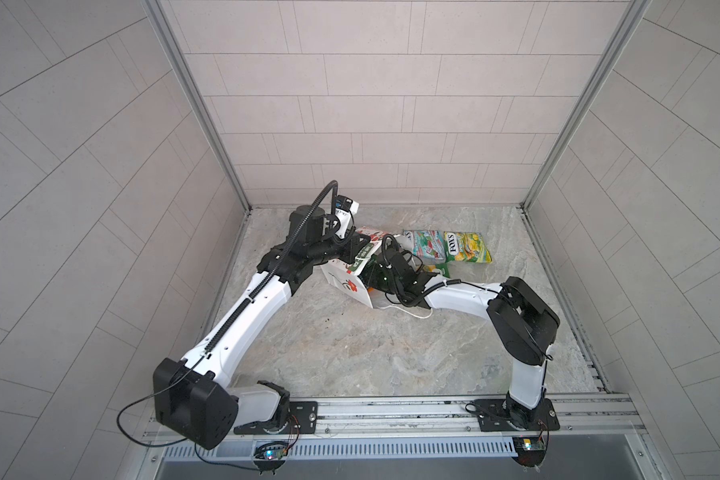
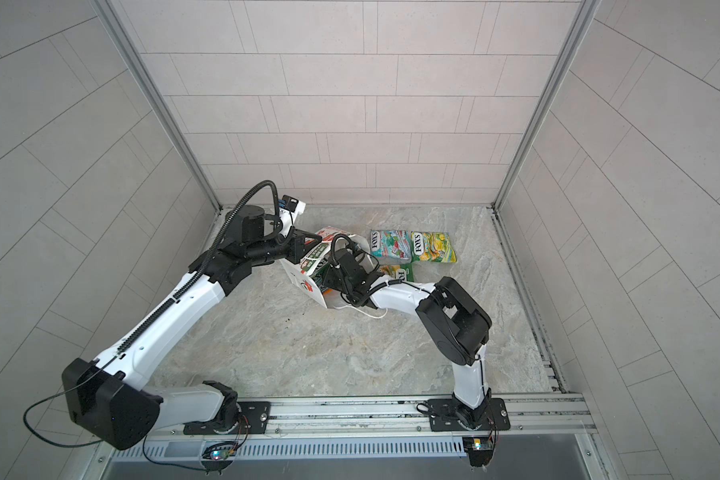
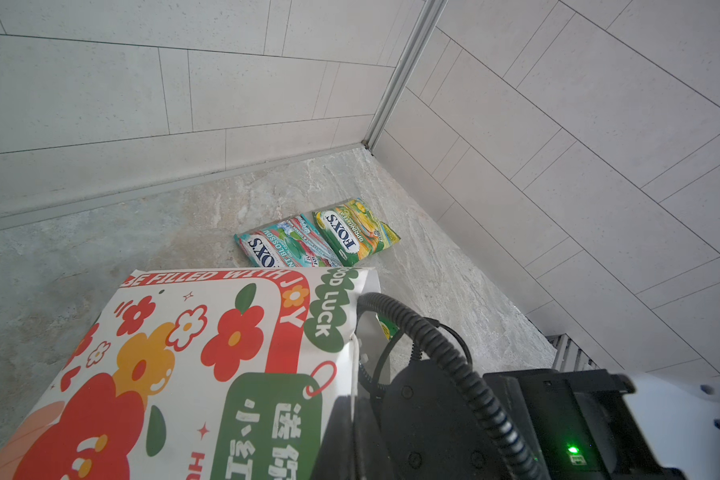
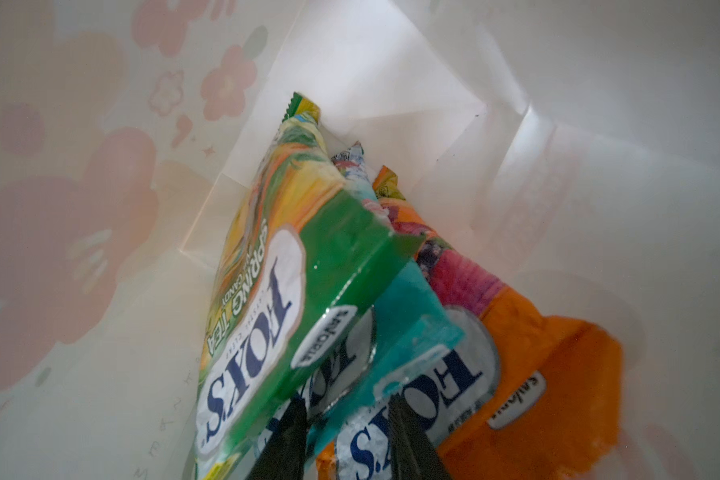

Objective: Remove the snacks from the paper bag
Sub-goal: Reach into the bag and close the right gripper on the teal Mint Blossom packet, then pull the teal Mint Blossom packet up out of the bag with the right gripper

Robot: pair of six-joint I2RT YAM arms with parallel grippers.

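The paper bag lies on its side mid-table, mouth toward the right arm. Inside it goes the right gripper, its fingers either side of the middle packet of three. Behind and to the right, two packets lie side by side, touching. A third packet sits just before them, beside the mouth. The left gripper sits at the bag's upper rim.

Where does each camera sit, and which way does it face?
Both top views: overhead at the front, looking down on the table; left arm and right arm show.
Left wrist: over the paper bag, facing the teal packet and green-yellow packet; the right arm shows.
Right wrist: inside the bag, facing stacked packets; right gripper shows.
Shared: top and left-wrist views show both outside packets.
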